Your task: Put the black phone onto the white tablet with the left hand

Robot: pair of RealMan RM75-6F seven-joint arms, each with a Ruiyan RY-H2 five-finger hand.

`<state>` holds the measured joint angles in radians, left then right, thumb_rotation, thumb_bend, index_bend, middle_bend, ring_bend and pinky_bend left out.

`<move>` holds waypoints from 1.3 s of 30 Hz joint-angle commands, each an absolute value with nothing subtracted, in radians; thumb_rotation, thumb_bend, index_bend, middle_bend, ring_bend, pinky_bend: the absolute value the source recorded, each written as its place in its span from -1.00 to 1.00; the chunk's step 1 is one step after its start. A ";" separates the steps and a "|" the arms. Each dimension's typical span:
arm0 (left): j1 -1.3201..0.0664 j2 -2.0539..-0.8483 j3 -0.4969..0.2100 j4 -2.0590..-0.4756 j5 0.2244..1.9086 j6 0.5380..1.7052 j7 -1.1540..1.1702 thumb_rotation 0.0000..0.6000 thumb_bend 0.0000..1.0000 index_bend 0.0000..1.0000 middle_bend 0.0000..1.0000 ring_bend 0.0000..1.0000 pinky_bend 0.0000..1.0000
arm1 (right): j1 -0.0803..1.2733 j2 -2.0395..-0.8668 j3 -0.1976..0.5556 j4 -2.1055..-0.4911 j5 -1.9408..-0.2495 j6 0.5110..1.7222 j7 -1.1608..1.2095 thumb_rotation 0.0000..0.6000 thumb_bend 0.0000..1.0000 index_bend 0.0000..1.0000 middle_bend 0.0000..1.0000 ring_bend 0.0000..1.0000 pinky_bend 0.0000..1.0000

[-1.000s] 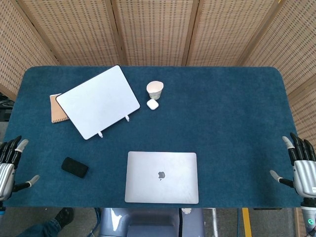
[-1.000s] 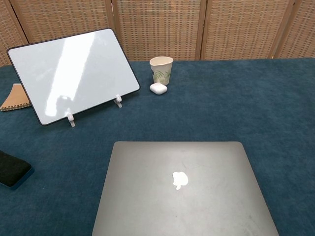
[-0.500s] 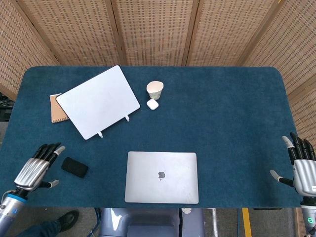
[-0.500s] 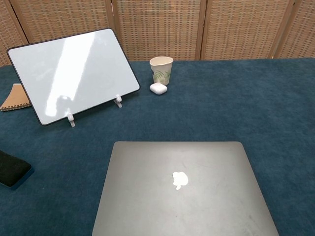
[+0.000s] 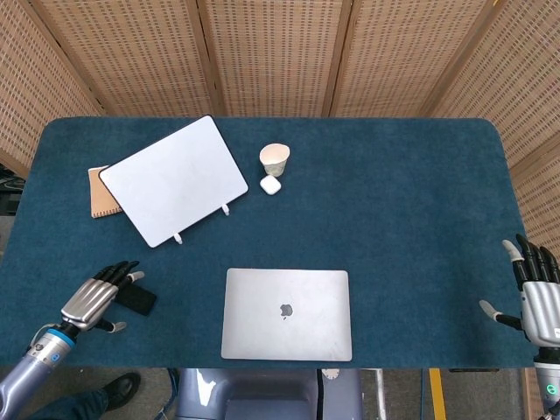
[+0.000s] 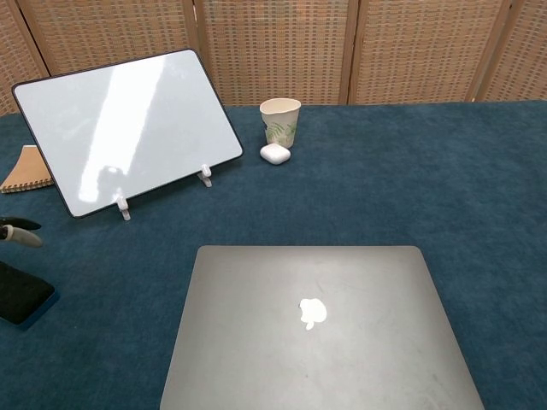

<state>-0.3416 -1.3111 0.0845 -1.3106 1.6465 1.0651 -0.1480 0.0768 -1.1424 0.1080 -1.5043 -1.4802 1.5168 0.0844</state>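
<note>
Phone point(image 5: 135, 299) flat at near-left bench point(image 5: 394, 201) edge, under left hand point(image 5: 94, 300), fingers point(image 5: 120, 272) apart, nothing held. Best pinched by long edges, then carried far to tilted tablet point(image 5: 174, 180). Right hand point(image 5: 540, 302) idle, fingers spread.

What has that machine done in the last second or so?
The left hand swung in from the table's left edge toward the flat black phone; its fingers now reach over the phone's near end without holding it. The phone, white tablet, silver laptop and right hand stayed put.
</note>
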 commanded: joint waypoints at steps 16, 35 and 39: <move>-0.344 -1.422 0.067 -1.214 1.614 1.116 -0.077 1.00 -0.91 -0.07 -0.24 -0.33 -0.42 | 0.075 -1.135 0.109 -1.506 -1.477 1.515 0.107 1.00 -1.00 -1.00 -1.00 -1.00 -1.00; -0.346 -1.398 0.010 -1.314 1.679 1.317 0.197 1.00 -0.72 0.05 -0.16 -0.27 -0.38 | 0.073 -1.115 0.109 -1.510 -1.476 1.506 0.167 1.00 -1.00 -1.00 -1.00 -1.00 -1.00; -0.391 -1.316 -0.046 -1.529 1.692 1.309 0.416 1.00 -0.72 0.05 -0.16 -0.27 -0.38 | 0.074 -1.102 0.116 -1.507 -1.462 1.496 0.211 1.00 -1.00 -1.00 -1.00 -1.00 -1.00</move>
<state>-0.3507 -1.3898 0.0105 -1.3499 1.6693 1.2907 0.2257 0.0738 -1.1083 0.1128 -1.5089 -1.4675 1.5006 0.1951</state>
